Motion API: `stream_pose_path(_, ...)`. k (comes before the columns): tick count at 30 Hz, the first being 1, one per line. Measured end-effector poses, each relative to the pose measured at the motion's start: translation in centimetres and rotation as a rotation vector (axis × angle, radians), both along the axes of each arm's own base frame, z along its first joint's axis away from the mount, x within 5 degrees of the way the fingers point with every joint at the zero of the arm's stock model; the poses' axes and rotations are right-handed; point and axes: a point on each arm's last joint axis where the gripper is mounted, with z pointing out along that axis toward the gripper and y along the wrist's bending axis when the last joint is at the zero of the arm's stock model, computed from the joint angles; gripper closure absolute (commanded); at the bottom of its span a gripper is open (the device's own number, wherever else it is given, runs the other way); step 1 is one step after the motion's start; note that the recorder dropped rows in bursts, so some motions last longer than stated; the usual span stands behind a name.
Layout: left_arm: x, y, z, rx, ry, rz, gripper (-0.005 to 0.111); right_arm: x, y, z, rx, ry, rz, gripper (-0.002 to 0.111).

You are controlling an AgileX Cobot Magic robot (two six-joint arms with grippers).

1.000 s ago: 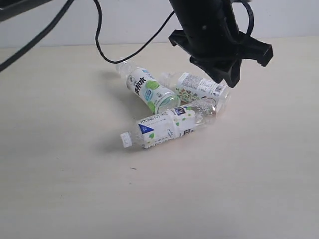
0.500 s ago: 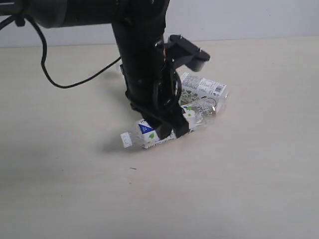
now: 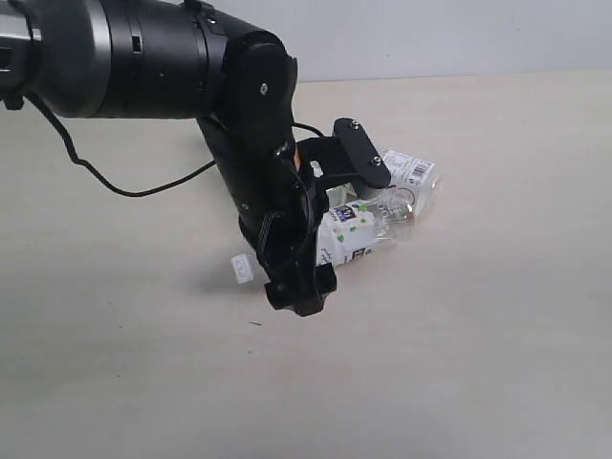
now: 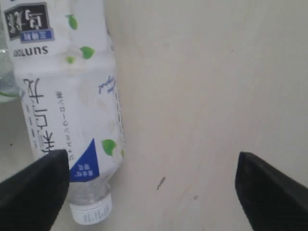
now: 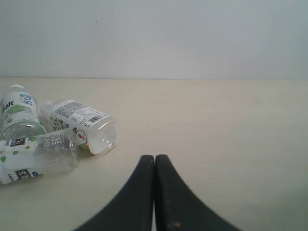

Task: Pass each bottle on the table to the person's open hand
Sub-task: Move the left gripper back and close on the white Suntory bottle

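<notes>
Three clear bottles lie in a heap on the table (image 3: pixel 478 363). The blue-label bottle (image 3: pixel 352 229) lies on its side, its white cap (image 3: pixel 241 269) poking out beside the arm. My left gripper (image 3: pixel 337 234) is open and hangs beside it low over the table. In the left wrist view this bottle (image 4: pixel 67 106) lies close to one finger (image 4: pixel 30 188), the other finger (image 4: pixel 272 192) far off. The white-label bottle (image 3: pixel 409 174) lies behind. In the right wrist view my right gripper (image 5: pixel 154 160) is shut and empty. The person's hand is out of view.
My large black left arm (image 3: pixel 191 67) covers the heap's left side in the exterior view and hides the green-label bottle there. A black cable (image 3: pixel 143 188) trails over the table behind the arm. A pale wall (image 5: pixel 154 38) rises past the table's far edge.
The left arm has swung in over the heap and come down, its open jaws now low beside the blue-label bottle. The bottles have not moved.
</notes>
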Motion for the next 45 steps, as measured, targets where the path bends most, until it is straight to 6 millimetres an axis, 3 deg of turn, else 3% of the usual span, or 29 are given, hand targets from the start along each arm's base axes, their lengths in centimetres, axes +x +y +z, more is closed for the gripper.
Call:
stream_pose_path(15,3.4,2.9,0.0,-0.01,-0.022,0.077,0.018,0.0,0.0,0.0,0.0,0.0,0.0,0.108)
stream_pose_path(39,4.2,1.9,0.4,-0.141,-0.097,0.097,0.018,0.0,0.0,0.0,0.0,0.002,0.0,0.108)
stream_pose_path(45,4.4,1.6,-1.5,-0.114,-0.071,0.096,0.018,0.0,0.0,0.0,0.005,0.003,0.001,0.108)
